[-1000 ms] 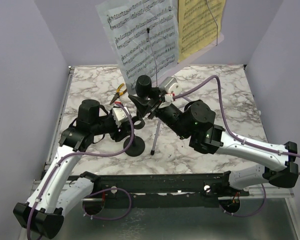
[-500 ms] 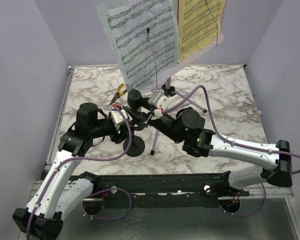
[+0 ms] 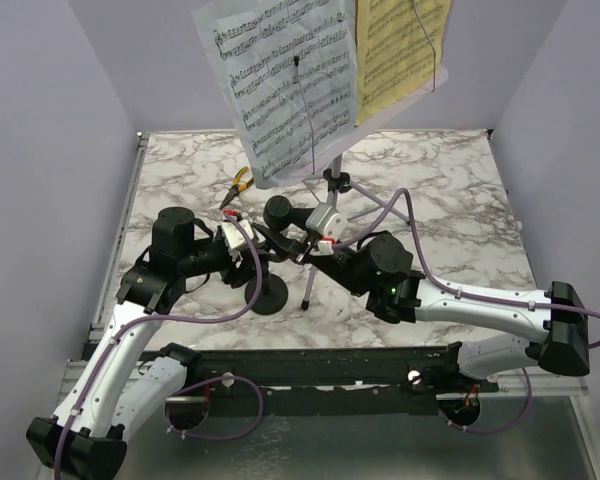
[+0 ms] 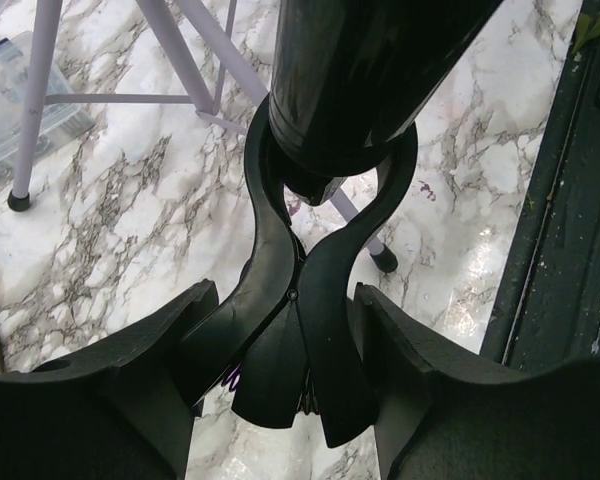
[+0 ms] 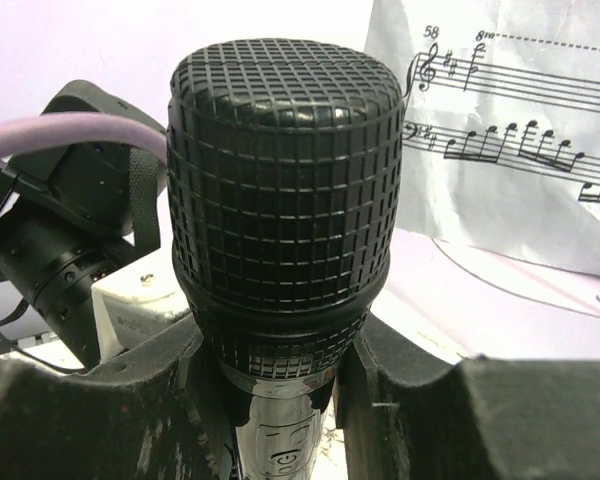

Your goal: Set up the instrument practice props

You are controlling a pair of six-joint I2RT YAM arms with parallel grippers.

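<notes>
top: high rear, facing down, far | left wrist: downward, close | right wrist: apparently level, close | shared: microphone [image 5: 280, 180]

White and yellow sheet-music pages [image 3: 280, 90] cut off by the top edge, pliers [image 3: 240, 181] half hidden behind them, microphone [image 5: 280, 170] body buried between the jaws, mic stand [image 3: 268, 297] post hidden behind the arms

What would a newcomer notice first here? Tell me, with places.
The black microphone, held in the right gripper, fills the right wrist view. Mid-table, the left gripper pinches the mic stand clip, whose ring takes the microphone's lower end. Behind, a white page and a yellow page of sheet music tower on the lilac music stand.
</notes>
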